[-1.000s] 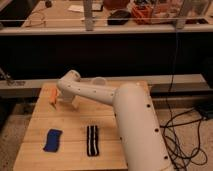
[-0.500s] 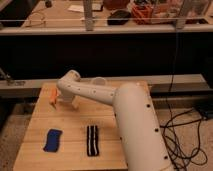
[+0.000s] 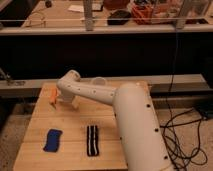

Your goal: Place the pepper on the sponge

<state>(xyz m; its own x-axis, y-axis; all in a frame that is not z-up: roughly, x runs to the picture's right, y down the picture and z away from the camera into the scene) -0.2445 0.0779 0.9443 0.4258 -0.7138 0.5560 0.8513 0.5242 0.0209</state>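
The wooden bench was the biggest thing before me, a flat top of pale planks with the grain running from left to right. My arm lay across it, a thick smooth white tube with rounded joints. It rose from the near right corner and narrowed toward the far left corner.

A flat rectangular piece with black and white stripes along its length lay near the middle of the near edge. Just left of it, and apart from it, lay the sponge, a flat bright-blue pad with soft wavy edges, toward the near left corner. A pale round cup stood at the far edge, half hidden behind my arm.

My gripper hung over the far left part of the bench, pointing down. I could not tell whether it was spread or pressed together. The pepper, slim, orange and tapered, was right at its left side, well apart from the sponge.
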